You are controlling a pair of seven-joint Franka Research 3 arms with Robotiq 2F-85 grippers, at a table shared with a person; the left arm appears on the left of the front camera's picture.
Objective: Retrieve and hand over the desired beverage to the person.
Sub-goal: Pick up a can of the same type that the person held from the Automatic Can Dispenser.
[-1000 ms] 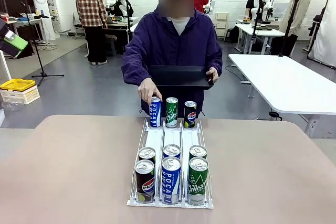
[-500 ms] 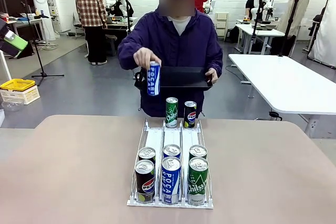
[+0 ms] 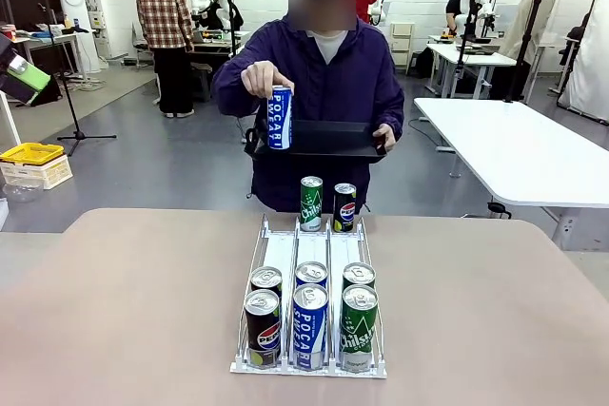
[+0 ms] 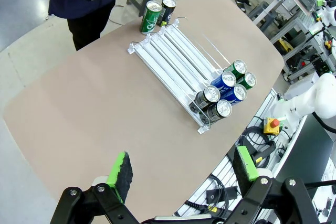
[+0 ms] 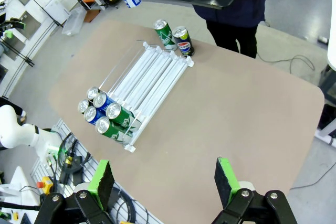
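**Person has lifted the blue can off the rack; both end effectors idle.**
The person (image 3: pixel 324 83) has raised the blue can (image 3: pixel 280 118) from the rack (image 3: pixel 283 254) at the tabletop's (image 3: pixel 124 311) far edge and holds it over the black tray (image 3: pixel 324 138). I judge that the robot's retrieval has not begun. The left end effector (image 4: pixel 181 166) and right end effector (image 5: pixel 164 181) stand spread wide, empty, touching nothing.

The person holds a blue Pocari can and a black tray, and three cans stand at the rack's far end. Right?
No: the front view shows two there, a green Chilsung can and a Pepsi can. The person does hold the blue Pocari can and the black tray.
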